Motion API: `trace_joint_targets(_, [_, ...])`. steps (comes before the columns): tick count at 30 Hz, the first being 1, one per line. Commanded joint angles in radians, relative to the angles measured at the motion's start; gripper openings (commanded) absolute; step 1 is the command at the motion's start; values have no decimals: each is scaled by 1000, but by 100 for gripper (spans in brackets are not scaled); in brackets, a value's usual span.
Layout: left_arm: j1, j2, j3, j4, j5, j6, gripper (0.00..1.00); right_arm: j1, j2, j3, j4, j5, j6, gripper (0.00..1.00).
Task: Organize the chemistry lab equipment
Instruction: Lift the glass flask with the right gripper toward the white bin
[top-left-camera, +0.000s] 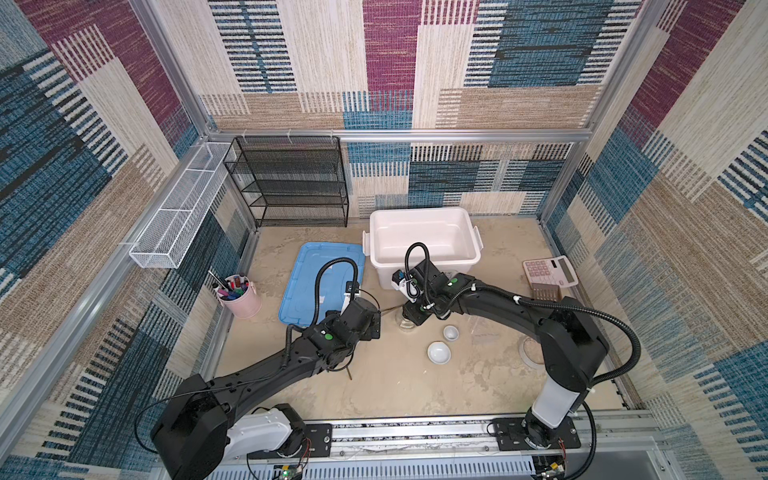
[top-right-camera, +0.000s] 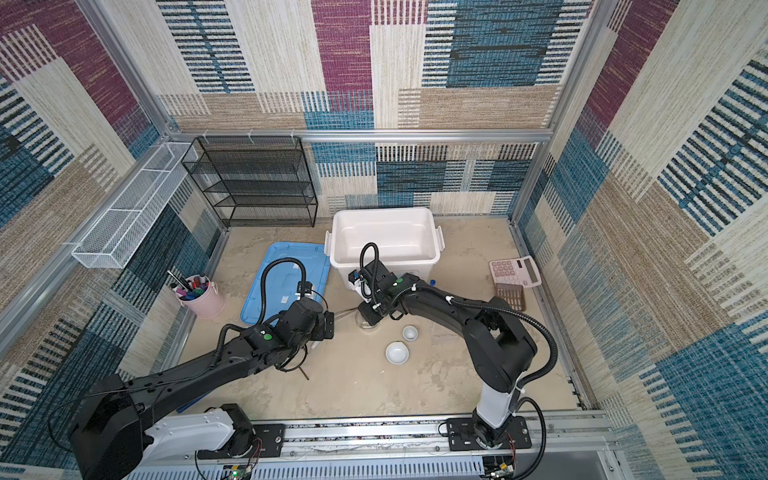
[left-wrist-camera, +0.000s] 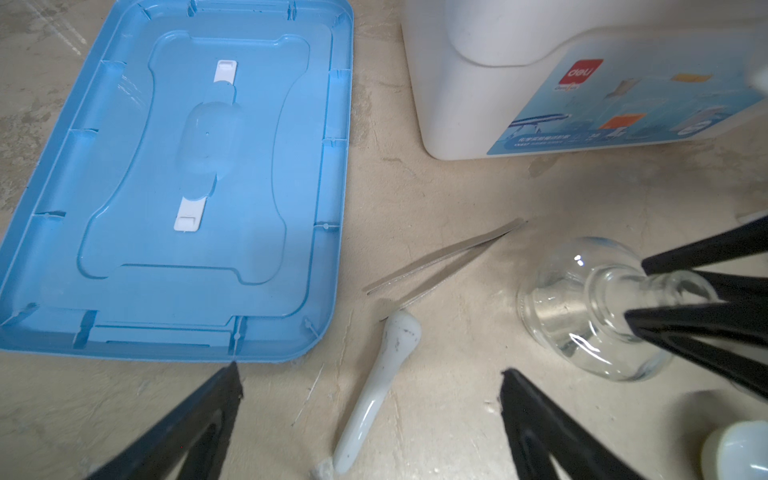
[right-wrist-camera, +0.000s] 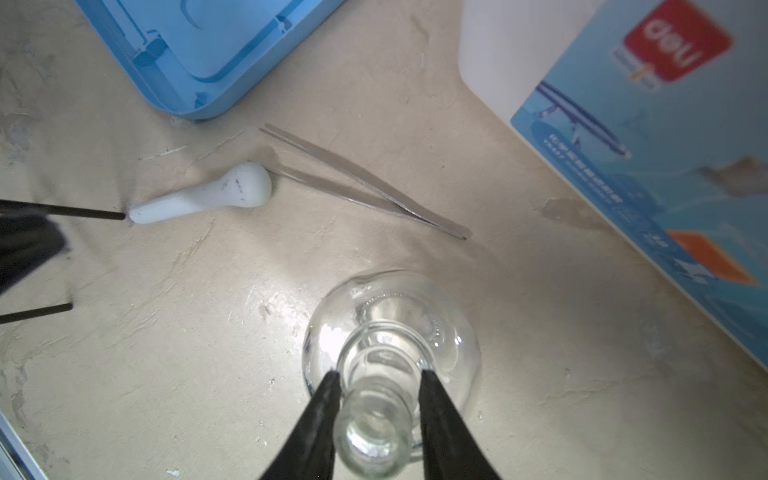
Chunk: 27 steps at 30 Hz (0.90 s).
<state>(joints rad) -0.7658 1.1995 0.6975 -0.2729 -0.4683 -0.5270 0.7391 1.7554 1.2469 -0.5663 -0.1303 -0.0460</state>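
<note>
Glass flask (right-wrist-camera: 390, 357) neck between right fingers (right-wrist-camera: 320, 415), wrist-only

White "deli" brand on a red square (left-wrist-camera: 580, 71), on the blue label (left-wrist-camera: 623, 120) of the white bin (left-wrist-camera: 469, 91), smaller print unreadable

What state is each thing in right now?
White bin: open, looks empty.
Blue lid: off, lying flat beside the bin.
Flask: upright, empty.
Pestle: lying flat.
Tweezers: lying flat, arms spread.
Two white dishes: upright, empty.
Left gripper: open, over the pestle.
Right gripper: fingers either side of the flask neck, grip unclear.
</note>
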Motion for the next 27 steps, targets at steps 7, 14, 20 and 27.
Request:
trace_joint_targets(7, [2, -3, 2, 14, -3, -11, 100, 2, 0, 4, 16, 46, 14, 36])
trace_joint_targets(14, [2, 0, -1, 20, 3, -18, 99, 3, -4, 13, 23, 63, 23, 42])
trace_joint_targets(20, [3, 6, -1, 23, 8, -22, 100, 4, 1, 12, 23, 64, 28, 41])
trace_joint_targets(27, [2, 4, -5, 23, 10, -25, 99, 8, 4, 8, 22, 82, 29, 37])
